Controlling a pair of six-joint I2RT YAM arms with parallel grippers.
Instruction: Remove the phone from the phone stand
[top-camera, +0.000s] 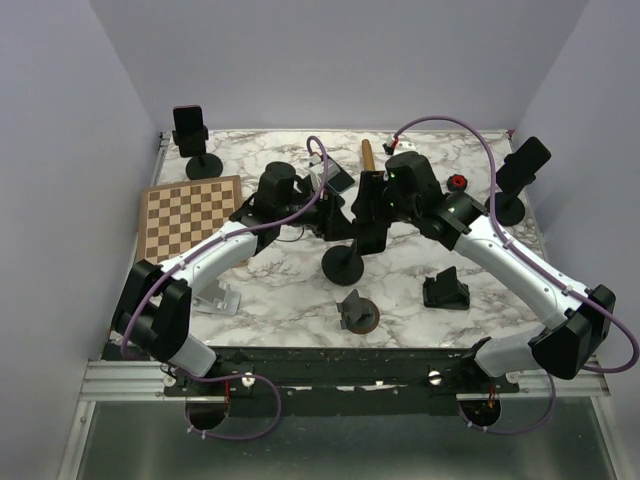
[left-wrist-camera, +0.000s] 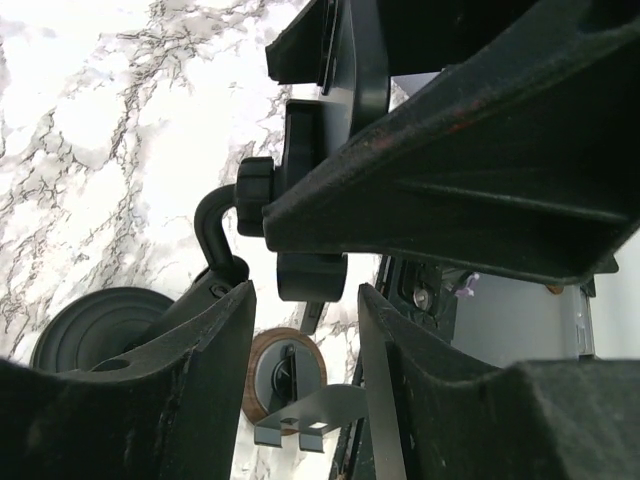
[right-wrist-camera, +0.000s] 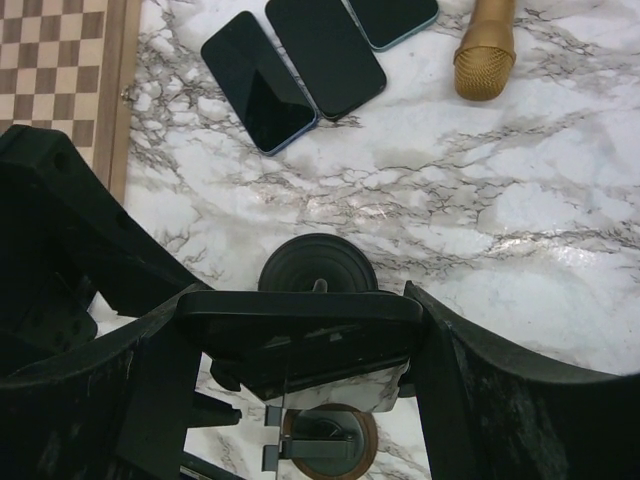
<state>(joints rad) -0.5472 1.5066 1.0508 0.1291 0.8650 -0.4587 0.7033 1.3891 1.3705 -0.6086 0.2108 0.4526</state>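
**Phone gripped in the stand, both arms at centre**

The phone (right-wrist-camera: 300, 330) sits in the cradle of the stand (top-camera: 342, 263) at the middle of the table (top-camera: 280, 285), above the stand's round base. The right gripper (right-wrist-camera: 305, 350) reaches down over it with one finger against each side edge, pinching it. In the right wrist view the phone's short axis runs straight across from finger to finger. Its long axis runs away from the camera, down toward the base, so the slab looks heavily foreshortened, with its upper end pointing up at the wrist.

The left gripper (left-wrist-camera: 305, 295) comes in from the left at cradle height. Its fingers (left-wrist-camera: 190, 380) are partly spread on either side of the cradle's back and the curved neck. The near finger lies against the neck, but I cannot tell whether the pair presses on anything.

Three more phones (right-wrist-camera: 325, 55) lie flat side by side farther back, just right of a chessboard (top-camera: 190, 215).
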